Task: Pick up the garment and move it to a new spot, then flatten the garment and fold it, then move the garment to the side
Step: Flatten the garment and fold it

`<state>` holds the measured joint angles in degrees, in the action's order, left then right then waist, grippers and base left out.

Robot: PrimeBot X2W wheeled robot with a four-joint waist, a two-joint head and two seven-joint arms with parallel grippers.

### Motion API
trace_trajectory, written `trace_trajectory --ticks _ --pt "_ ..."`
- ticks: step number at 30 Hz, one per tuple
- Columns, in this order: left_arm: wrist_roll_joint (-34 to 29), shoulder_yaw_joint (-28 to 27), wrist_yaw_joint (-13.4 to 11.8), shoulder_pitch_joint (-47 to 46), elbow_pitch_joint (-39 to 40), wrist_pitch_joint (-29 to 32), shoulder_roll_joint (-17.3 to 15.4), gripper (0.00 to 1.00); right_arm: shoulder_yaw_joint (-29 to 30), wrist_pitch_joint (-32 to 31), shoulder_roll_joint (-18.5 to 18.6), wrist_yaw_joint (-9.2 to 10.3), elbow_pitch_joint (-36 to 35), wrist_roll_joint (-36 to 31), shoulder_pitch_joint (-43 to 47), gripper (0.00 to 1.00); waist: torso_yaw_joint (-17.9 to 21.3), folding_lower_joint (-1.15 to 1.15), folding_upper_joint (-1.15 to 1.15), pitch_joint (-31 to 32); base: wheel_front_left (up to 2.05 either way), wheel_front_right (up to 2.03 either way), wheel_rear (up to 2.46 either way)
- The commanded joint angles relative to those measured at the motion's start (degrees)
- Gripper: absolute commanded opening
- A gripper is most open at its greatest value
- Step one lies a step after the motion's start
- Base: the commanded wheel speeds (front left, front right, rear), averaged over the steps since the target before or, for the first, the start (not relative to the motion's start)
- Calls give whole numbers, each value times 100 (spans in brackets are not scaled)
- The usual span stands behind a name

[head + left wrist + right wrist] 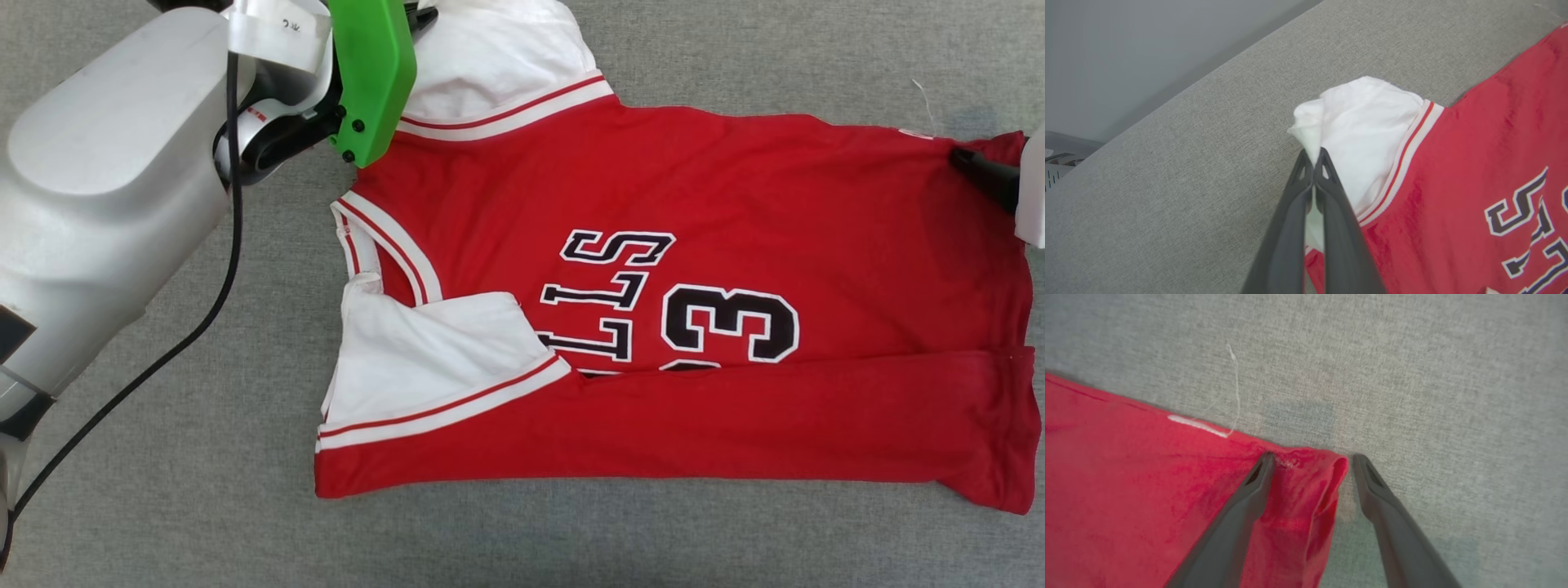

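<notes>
The garment (735, 188), a red jersey with white sleeves and black lettering, lies spread on the grey cloth surface (204, 506). Its near long edge is folded over the lower part of the lettering. My left gripper (1313, 157) is shut on the bunched edge of the far white sleeve (1367, 122), lifting it slightly. My right gripper (1310, 459) stands open at the far hem corner (1306, 486): one finger rests on the red cloth, the other on the grey surface. In the head view, one dark finger (980, 173) of the right gripper touches that corner.
My pale left forearm (114, 163) with its green mount (371, 73) and black cable (204, 318) covers the upper left. A loose white thread (1236, 388) lies beyond the hem. The surface's edge and a grey bin (1061, 159) show in the left wrist view.
</notes>
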<state>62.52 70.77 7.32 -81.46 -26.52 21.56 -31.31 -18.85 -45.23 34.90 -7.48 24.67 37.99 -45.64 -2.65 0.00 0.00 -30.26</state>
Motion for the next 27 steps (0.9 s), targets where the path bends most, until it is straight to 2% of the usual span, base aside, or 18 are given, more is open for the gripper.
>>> trace_trajectory --ticks 1,2,7,17,27 --pt "25 31 16 -66 -30 -71 -32 0 -223 -28 -137 -1 164 85 185 47 22 0 0 10 0 0 0" --pt "39 43 16 -56 -50 -96 -48 0 -243 88 -123 -1 162 102 182 0 45 0 0 32 0 0 0" --pt "125 119 16 180 -175 -400 -164 0 -369 1174 19 -1 26 221 160 0 161 0 0 436 0 0 0" --pt "100 199 4 1085 191 -846 -544 0 -505 2484 267 -1 -422 395 920 0 157 0 0 1278 0 0 0" --pt "95 230 -425 2376 1080 -1167 -949 0 -392 3058 345 -1 -1028 254 2136 0 128 0 0 1773 0 0 0"
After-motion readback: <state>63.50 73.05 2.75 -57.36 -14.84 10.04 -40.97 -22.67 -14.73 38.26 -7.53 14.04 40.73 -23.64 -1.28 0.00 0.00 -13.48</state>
